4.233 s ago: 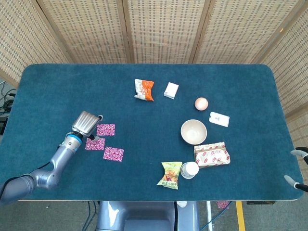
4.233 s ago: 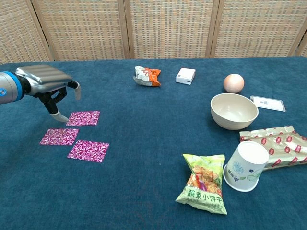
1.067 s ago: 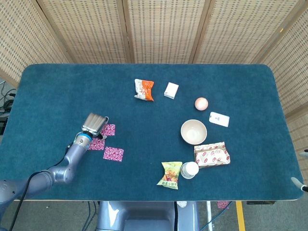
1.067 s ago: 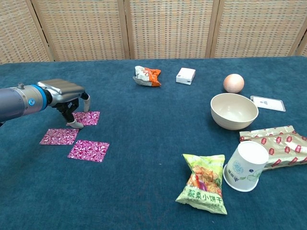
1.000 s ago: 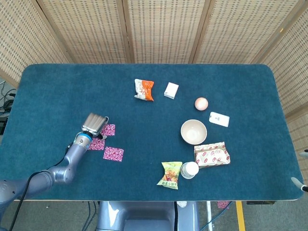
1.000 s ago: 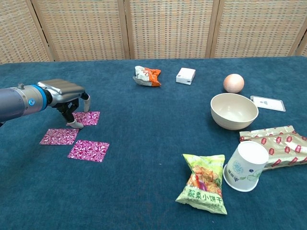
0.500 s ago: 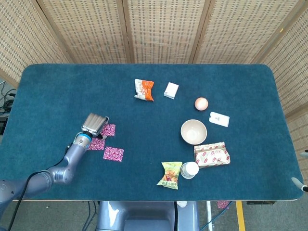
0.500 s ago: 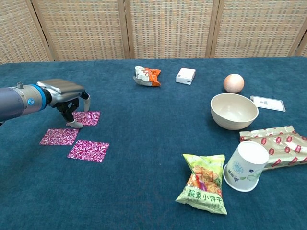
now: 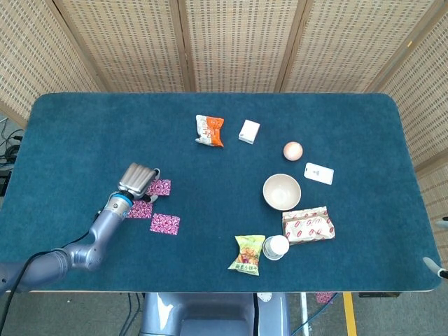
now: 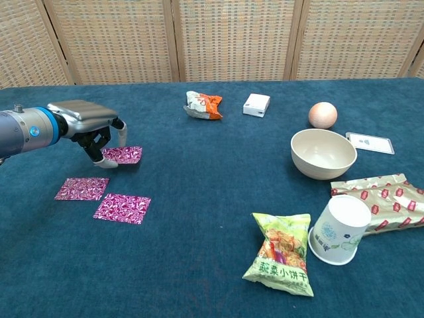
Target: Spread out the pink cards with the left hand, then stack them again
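Three pink patterned cards lie apart at the left of the blue table. My left hand (image 10: pixel 89 127) reaches in from the left and pinches the left edge of the farthest pink card (image 10: pixel 124 154), which is raised slightly; in the head view the left hand (image 9: pixel 137 180) covers part of this card (image 9: pixel 160 187). The other two cards (image 10: pixel 81 188) (image 10: pixel 122 208) lie flat in front of it, untouched. Only two fingertips (image 9: pixel 432 266) of my right hand show at the right edge of the head view, spread apart and holding nothing.
A beige bowl (image 10: pixel 323 153), an upside-down paper cup (image 10: pixel 338 230), a green snack bag (image 10: pixel 280 253) and a red-patterned packet (image 10: pixel 376 201) sit at the right. An orange snack bag (image 10: pixel 203 105), a white box (image 10: pixel 256 105), a peach ball (image 10: pixel 322 114) and a white card (image 10: pixel 370 142) lie farther back.
My left hand moved right onto the farthest card, closed on its edge, and has now lifted it a little up and away. The other two cards have not moved.
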You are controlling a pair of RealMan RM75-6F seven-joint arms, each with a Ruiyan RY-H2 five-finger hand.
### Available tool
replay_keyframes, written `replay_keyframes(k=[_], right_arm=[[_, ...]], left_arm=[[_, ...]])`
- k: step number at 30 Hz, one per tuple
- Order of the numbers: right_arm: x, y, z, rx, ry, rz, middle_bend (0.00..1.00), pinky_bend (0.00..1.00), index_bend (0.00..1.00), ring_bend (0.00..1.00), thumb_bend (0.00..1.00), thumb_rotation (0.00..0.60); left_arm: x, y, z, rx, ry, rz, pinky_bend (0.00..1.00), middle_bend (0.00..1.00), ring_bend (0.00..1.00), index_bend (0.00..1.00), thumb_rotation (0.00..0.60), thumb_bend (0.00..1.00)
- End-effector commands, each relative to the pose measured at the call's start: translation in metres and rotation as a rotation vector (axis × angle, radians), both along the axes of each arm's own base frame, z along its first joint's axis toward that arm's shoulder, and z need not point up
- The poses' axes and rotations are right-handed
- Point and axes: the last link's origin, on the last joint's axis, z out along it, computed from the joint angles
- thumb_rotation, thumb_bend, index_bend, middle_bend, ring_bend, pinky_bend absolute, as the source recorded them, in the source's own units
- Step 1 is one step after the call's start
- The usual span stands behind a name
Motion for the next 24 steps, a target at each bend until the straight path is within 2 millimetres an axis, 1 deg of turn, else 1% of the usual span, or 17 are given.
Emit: replay_keyframes(k=[1,8,16,20,24], right_arm=[[0.0,0.0,0.0,0.0,-0.001,0.001,0.29,0.08,0.32,0.14,0.15,0.6],[0.001,0.001,0.0,-0.003,-0.001,0.002,0.29,0.08,0.32,0.14,0.15,0.6],[0.0,0.001,0.0,-0.004,-0.006,0.001,0.29,0.08,0.32,0.14,0.15,0.6],[-0.001,0.001,0.0,-0.006,-0.009,0.0,0.29,0.08,0.32,0.14,0.15,0.6],[-0.002,0.001,0.0,-0.004,-0.012,0.0,0.29,0.08,0.32,0.14,0.15,0.6]], left_arm=[[0.005,-0.005,0.004,-0.005,-0.01,-0.021,0.7,0.76,0.76,0.42,0.473,0.27],[0.014,-0.02,0.0,-0.056,-0.047,-0.032,0.7,0.76,0.76,0.42,0.474,0.27],[0.026,-0.043,-0.006,-0.11,-0.055,-0.104,0.7,0.76,0.76,0.42,0.479,0.26],[0.028,-0.054,-0.007,-0.132,-0.041,-0.136,0.7,0.76,0.76,0.42,0.478,0.26],[0.026,-0.064,-0.008,-0.147,-0.028,-0.149,0.7,0.76,0.76,0.42,0.478,0.26]])
